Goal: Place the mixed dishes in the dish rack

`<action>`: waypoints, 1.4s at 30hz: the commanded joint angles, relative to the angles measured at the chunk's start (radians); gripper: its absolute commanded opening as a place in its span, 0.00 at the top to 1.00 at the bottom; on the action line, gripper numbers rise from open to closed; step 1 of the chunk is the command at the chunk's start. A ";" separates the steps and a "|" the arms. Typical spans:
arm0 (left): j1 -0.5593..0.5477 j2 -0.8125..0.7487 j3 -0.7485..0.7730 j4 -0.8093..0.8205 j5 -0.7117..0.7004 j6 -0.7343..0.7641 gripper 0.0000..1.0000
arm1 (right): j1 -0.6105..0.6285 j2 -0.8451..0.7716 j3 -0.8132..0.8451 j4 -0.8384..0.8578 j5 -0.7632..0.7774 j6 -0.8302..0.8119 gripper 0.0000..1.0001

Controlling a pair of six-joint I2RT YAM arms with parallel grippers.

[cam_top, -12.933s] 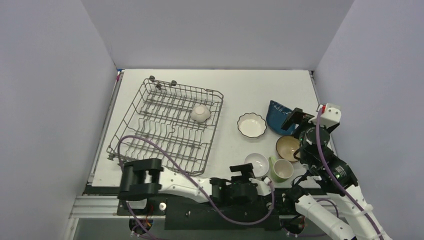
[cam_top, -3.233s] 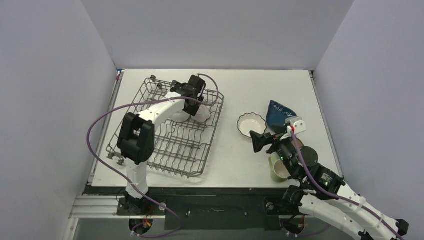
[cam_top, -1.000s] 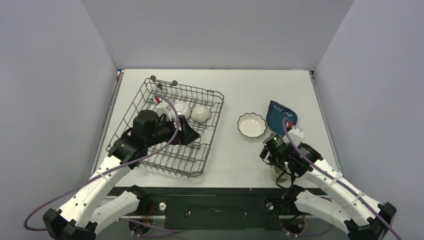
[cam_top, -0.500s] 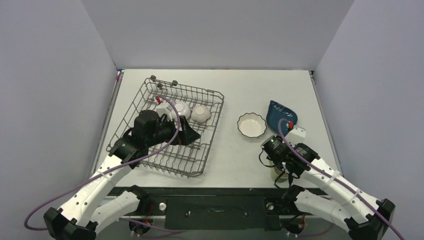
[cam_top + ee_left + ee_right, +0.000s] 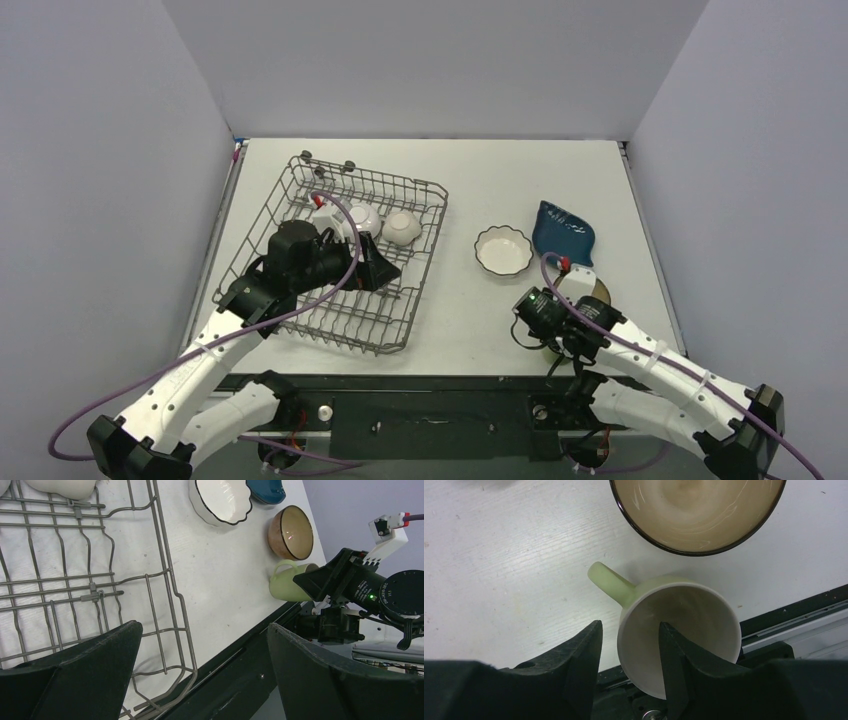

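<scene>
The light green mug stands upright at the table's near right edge, handle toward the far left. My right gripper is open and straddles the mug's left wall, one finger inside and one outside, with a gap on the outer side. The brown bowl sits just beyond the mug. Further back are the white scalloped bowl and the dark blue dish. The dish rack holds a plain white bowl and a small pale dish. My left gripper hangs open and empty over the rack's near right corner.
The table's black front rail runs right beside the mug. The rack's wire rim lies under my left fingers. Grey walls close in the table on three sides.
My right gripper has come down and toward the near edge over the mug, and its jaws have narrowed around the mug's wall. The left arm has moved up and across.
</scene>
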 commanded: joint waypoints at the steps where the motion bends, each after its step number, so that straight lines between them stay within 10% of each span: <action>1: -0.004 -0.022 0.004 0.025 0.021 -0.006 0.04 | 0.011 0.009 -0.015 0.009 0.028 0.010 0.59; 11: -0.004 -0.040 0.006 0.007 0.012 -0.012 0.04 | 0.001 0.024 -0.057 0.077 0.036 0.028 0.71; 19: -0.004 -0.041 0.007 0.001 0.010 -0.016 0.04 | 0.000 0.053 -0.070 0.107 0.058 0.025 1.00; 28: -0.004 -0.057 0.004 0.002 -0.018 -0.033 0.04 | 0.000 0.028 0.140 0.053 0.101 -0.087 1.00; 42: -0.003 -0.092 -0.008 0.031 -0.080 -0.097 0.04 | -0.195 -0.046 0.165 0.570 -0.570 -0.365 1.00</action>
